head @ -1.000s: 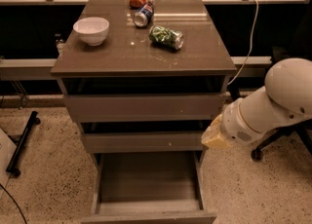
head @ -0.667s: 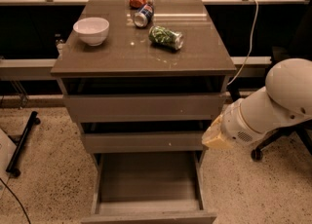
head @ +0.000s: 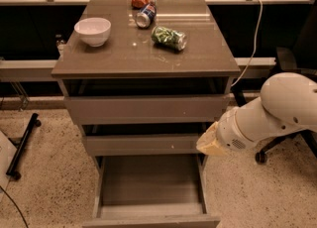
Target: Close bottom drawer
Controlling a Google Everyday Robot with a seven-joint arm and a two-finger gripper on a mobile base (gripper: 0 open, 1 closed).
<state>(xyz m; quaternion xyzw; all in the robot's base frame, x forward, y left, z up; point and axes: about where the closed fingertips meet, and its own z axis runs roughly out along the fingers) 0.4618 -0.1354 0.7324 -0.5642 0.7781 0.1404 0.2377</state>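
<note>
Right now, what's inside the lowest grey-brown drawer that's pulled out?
Only the bare grey floor of the grey-brown bottom drawer shows. Its back end is hidden under the mid-width drawer above. The robot's cream-tipped gripper hangs outside, beside that middle drawer.
</note>
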